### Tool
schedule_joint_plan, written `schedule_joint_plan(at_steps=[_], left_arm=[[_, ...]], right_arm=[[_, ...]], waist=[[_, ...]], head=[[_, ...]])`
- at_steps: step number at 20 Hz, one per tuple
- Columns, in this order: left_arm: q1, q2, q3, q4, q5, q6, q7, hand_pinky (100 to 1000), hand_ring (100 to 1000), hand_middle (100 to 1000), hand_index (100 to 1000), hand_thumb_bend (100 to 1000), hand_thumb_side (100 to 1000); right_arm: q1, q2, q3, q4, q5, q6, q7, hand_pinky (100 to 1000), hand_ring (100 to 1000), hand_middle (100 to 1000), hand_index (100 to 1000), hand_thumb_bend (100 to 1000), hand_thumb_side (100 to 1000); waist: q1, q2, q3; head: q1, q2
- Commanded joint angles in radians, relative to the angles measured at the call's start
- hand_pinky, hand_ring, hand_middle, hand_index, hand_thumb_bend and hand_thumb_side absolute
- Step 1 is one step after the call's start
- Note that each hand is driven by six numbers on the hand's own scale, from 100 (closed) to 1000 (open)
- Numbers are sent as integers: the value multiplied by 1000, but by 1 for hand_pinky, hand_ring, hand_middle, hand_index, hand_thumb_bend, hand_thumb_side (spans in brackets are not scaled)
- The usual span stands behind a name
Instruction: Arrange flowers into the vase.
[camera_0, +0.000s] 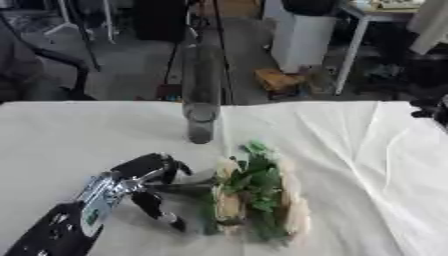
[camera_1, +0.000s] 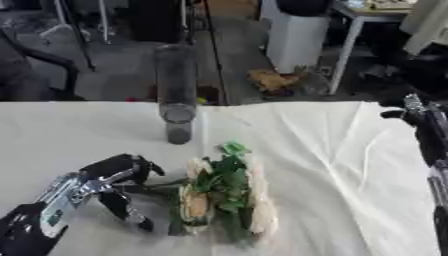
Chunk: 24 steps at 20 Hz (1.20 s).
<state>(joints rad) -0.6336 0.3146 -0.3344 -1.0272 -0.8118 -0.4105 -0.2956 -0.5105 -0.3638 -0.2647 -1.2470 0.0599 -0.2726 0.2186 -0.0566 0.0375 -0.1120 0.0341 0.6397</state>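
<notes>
White cloth over the table, with creases on the right side. Past the far edge: grey floor, a white bin, a white table leg.

Tall see-through vase upright near the far middle of the cloth. Nothing in it yet.

Bunch of flowers lying flat on the near middle, pale blooms and green leaves, stems pointing left.

Left hand in from the near left corner, fingers and thumb curled around the stems. Cannot tell if touching them or just about to.

Right hand at the right edge in the right eye view, up by the far side, well apart from the flowers. Fingers too hard to make out.
</notes>
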Motion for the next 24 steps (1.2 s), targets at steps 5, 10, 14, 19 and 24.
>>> schedule_joint_plan(at_steps=[5,10,14,19,24], left_arm=[[-1,-3,-2,0,-26,-3,-25,490,455,336,796,1000,630],[3,-4,-3,1,-35,-4,-37,469,415,294,788,1000,632],[5,-5,-6,-2,-31,-4,-51,422,364,265,788,1000,633],[10,-7,-10,-7,-10,0,-74,351,319,240,787,1000,624],[10,-11,-12,5,-9,6,-101,361,368,283,793,996,627]], right_arm=[[-12,-20,-7,-16,-9,-2,0,675,738,713,714,100,885],[-12,-19,-8,-17,-9,-1,0,674,738,713,713,100,885],[-11,-19,-8,-17,-8,-1,-1,674,738,713,713,100,885],[-10,-20,-10,-17,-7,0,-2,674,738,712,713,100,885],[-10,-19,-9,-18,-6,0,-2,674,738,712,713,100,885]], waist=[[0,-10,0],[1,-10,0],[1,-10,1],[2,-10,2],[2,-11,2]], head=[[0,-4],[-2,-3],[-4,-3],[-8,-1],[-10,-1]])
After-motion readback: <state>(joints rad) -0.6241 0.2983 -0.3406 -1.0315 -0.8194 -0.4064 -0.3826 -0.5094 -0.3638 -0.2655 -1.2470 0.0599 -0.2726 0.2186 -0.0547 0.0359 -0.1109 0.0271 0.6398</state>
